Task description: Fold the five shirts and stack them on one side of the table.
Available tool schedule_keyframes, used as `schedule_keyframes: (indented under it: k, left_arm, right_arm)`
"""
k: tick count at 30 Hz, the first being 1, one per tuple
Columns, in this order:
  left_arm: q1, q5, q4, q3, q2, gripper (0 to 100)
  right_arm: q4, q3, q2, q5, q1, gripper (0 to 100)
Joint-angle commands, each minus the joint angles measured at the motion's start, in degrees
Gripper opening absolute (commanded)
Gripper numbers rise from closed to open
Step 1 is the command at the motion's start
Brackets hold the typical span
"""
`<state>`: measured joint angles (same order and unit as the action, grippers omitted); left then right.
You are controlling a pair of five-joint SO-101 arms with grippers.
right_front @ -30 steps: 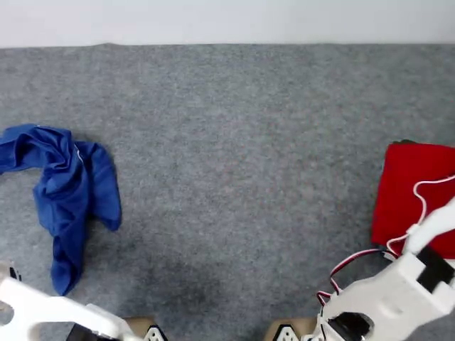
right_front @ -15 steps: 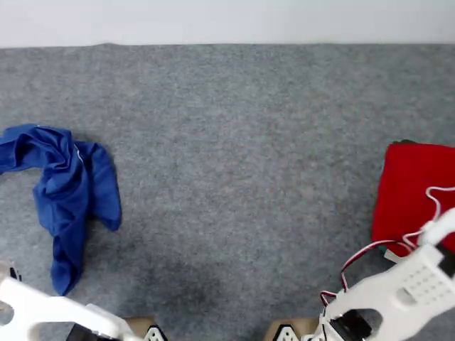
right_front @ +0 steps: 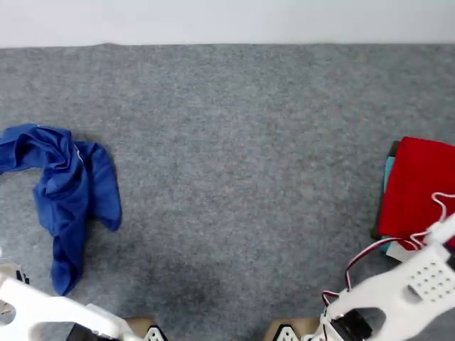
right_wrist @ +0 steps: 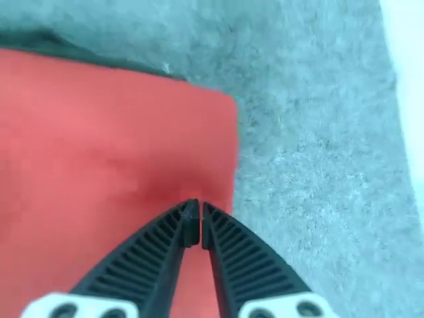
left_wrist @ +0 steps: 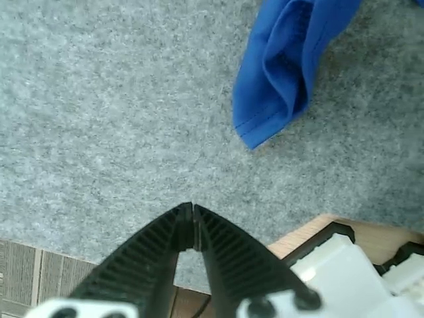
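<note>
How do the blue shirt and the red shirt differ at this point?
The blue shirt is crumpled and unfolded; the red shirt is folded into a flat rectangle. The blue shirt lies alone on the grey mat; the red shirt rests on a teal layer that peeks out beneath it. They lie at opposite ends of the mat. Both are plain, single-coloured cloth.

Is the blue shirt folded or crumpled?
Crumpled: the blue shirt lies bunched and twisted in an uneven heap, with loose drooping folds.
</note>
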<state>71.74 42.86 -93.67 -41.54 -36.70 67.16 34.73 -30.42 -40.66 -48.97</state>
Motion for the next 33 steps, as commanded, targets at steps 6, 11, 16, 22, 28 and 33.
schedule_keyframes:
  k: [6,11,16,22,28,33]
  left_arm:
    - [-0.53,0.18,0.18,0.66,-1.41,0]
    - [-0.53,0.18,0.18,0.66,-1.41,0]
    - [-0.53,0.18,0.18,0.57,-1.41,0]
    - [-0.53,0.18,0.18,0.57,-1.41,0]
    - [-0.53,0.18,0.26,0.57,-1.41,0]
    - [-0.53,0.18,0.26,0.57,-1.41,0]
  right_arm:
    - [16.75,1.32,12.53,1.32,9.45,0.9]
    - [17.8,1.32,3.91,1.32,15.96,0.9]
    - [10.59,1.85,-9.45,3.25,19.91,0.9]
    - [14.2,9.67,-9.19,12.31,21.93,0.9]
    - [28.7,19.96,-2.68,12.22,19.03,0.9]
    - [35.47,19.69,-1.89,10.99,13.14,0.9]
